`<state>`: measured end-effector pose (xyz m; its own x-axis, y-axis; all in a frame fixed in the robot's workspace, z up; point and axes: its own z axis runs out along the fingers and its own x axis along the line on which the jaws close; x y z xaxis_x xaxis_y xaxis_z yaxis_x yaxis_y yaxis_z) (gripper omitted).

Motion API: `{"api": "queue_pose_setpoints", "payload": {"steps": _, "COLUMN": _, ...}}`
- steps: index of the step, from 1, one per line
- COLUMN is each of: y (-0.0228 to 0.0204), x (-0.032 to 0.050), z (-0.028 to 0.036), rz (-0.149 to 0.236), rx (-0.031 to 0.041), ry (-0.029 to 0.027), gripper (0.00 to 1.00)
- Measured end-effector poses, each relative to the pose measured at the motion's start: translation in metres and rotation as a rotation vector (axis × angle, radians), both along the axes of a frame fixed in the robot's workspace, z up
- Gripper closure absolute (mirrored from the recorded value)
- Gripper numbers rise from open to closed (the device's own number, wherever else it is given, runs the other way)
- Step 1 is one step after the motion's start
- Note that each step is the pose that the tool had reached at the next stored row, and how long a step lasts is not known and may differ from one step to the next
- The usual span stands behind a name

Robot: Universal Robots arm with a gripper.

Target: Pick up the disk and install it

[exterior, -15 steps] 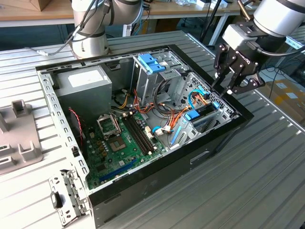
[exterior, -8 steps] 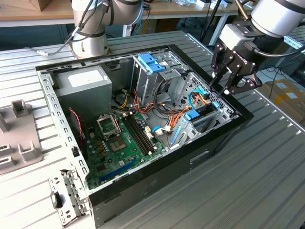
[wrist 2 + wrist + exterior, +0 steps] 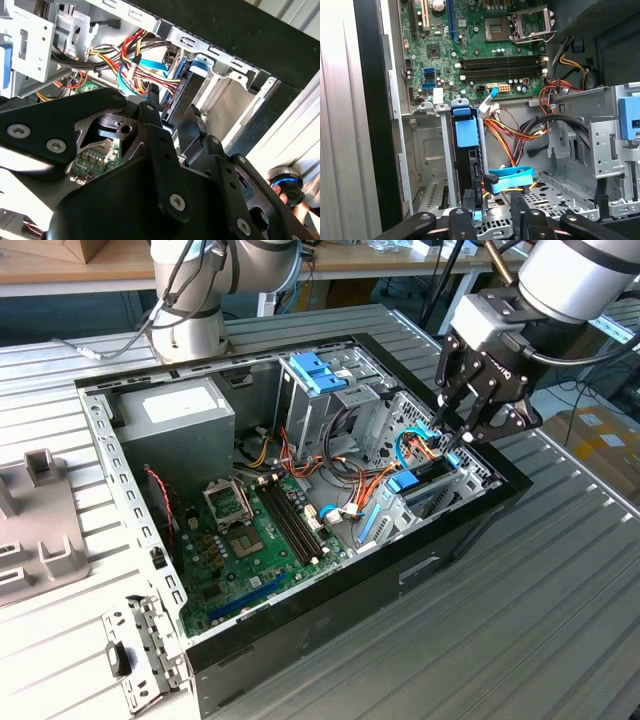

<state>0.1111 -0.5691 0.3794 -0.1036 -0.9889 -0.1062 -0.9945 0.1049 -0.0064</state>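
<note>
1. Exterior view. You have an open computer case (image 3: 300,635) lying on a ribbed metal surface (image 3: 560,600). Inside it: a green motherboard (image 3: 255,540), a grey power-supply box (image 3: 180,420) toward the exterior view's left, and a metal cage (image 3: 320,400) with light-blue handles at the back. The black end effector (image 3: 452,440) is held just above the case's corner at the exterior view's right, fingertips above the cables. The disk (image 3: 430,488) stands on edge in the bay just below those fingertips, a blue tab on top.

2. Second wrist view. Your end effector (image 3: 175,117) has its two fingers (image 3: 152,107) close together beside the disk's (image 3: 177,90) edge. You cannot tell whether they pinch it. Coloured wires (image 3: 135,60) and a light-blue flat cable (image 3: 155,67) cross just behind.

3. First wrist view. The disk (image 3: 465,170) sits upright in the bay slot, with its blue tab (image 3: 466,132) uppermost. The end effector's (image 3: 492,205) fingers (image 3: 470,202) stand at its near end, one on either side of the light-blue flat cable (image 3: 512,177). The motherboard (image 3: 490,45) lies beyond, and the cage (image 3: 615,150) is off to the side.
</note>
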Motion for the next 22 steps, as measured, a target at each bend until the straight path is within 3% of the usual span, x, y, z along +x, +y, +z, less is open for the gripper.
{"api": "queue_pose_setpoints", "payload": {"steps": 9, "y": -0.0001, "x": -0.0082, "z": -0.0091, "rz": 0.005, "rx": 0.0006, "ry": 0.0000, "gripper": 0.58}}
{"api": "queue_pose_setpoints", "payload": {"steps": 22, "y": -0.0003, "x": -0.0095, "z": -0.0171, "rz": 0.008, "rx": 0.0004, "ry": 0.0000, "gripper": 0.58}}
